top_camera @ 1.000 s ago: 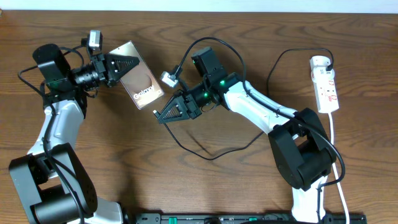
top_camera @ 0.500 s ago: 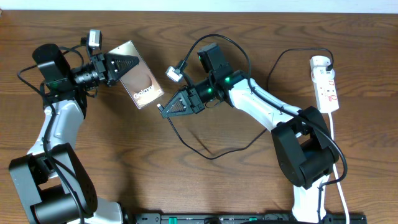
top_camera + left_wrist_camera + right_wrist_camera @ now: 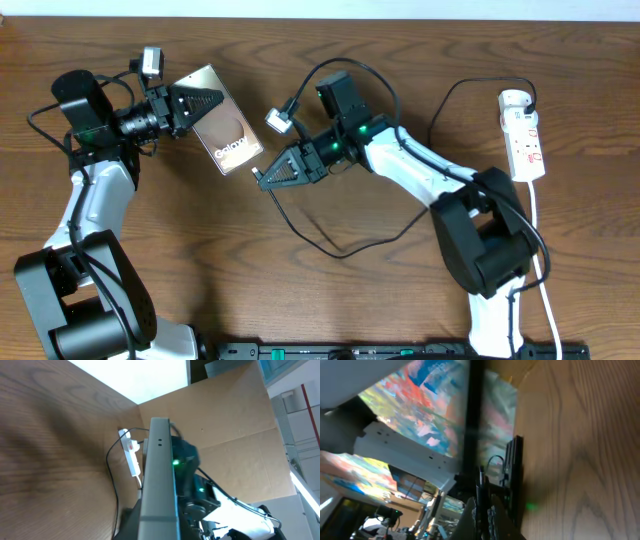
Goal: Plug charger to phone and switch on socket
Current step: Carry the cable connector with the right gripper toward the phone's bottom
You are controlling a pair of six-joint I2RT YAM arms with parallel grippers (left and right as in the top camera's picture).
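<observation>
Phone [image 3: 228, 135] off the bench [image 3: 220, 260], held roughly flat, clamped in the left fingers [image 3: 195, 104] near its top end. "Galaxy" lettering faces up toward the overhead camera. In the left wrist view it shows edge-on as a grey bar [image 3: 159, 485].

Right fingers [image 3: 287, 171] are clenched on the free end of the charger [image 3: 343, 253]. The plug [image 3: 257, 176] pokes out at their tip, just beside the lower corner of the phone. I cannot tell from above whether it touches the port. The right wrist view is too close and too full of reflections to settle it.

Cable slack loops over the bench below the right arm, then runs up toward the rounded end of the socket [image 3: 522, 135]. Socket lies well apart, at the right side of the bench, with neither arm near it. Switch position is too small to read.

Progress, by my reading:
- Both items are gripped and the plug is brought to the phone.
- Insertion is not confirmed and probably not yet seated.
- Left to do: push the plug home, release, then reach across to press the socket switch.
</observation>
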